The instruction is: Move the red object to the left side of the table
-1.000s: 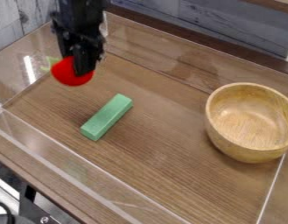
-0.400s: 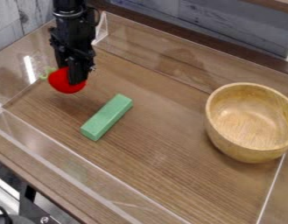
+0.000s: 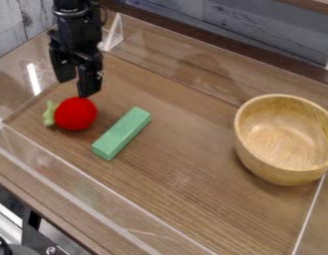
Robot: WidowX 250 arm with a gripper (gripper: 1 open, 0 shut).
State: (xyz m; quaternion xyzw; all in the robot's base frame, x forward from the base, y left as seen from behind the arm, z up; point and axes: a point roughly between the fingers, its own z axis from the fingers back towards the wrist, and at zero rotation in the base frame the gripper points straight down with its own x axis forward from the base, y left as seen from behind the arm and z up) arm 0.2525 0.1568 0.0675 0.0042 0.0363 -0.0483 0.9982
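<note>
The red object (image 3: 76, 114), a small red toy fruit with a green leafy end on its left, lies on the wood-grain table (image 3: 193, 149) near the left wall. My black gripper (image 3: 72, 76) hangs just above and behind it, open, with nothing between its fingers. A small gap separates the fingertips from the fruit.
A green rectangular block (image 3: 121, 133) lies just right of the fruit, angled. A wooden bowl (image 3: 286, 137) stands at the right. Low clear acrylic walls (image 3: 27, 60) edge the tabletop.
The gripper carried the red fruit down and to the left, then opened and let it go. The fruit now rests on the table and the gripper has lifted off it.
</note>
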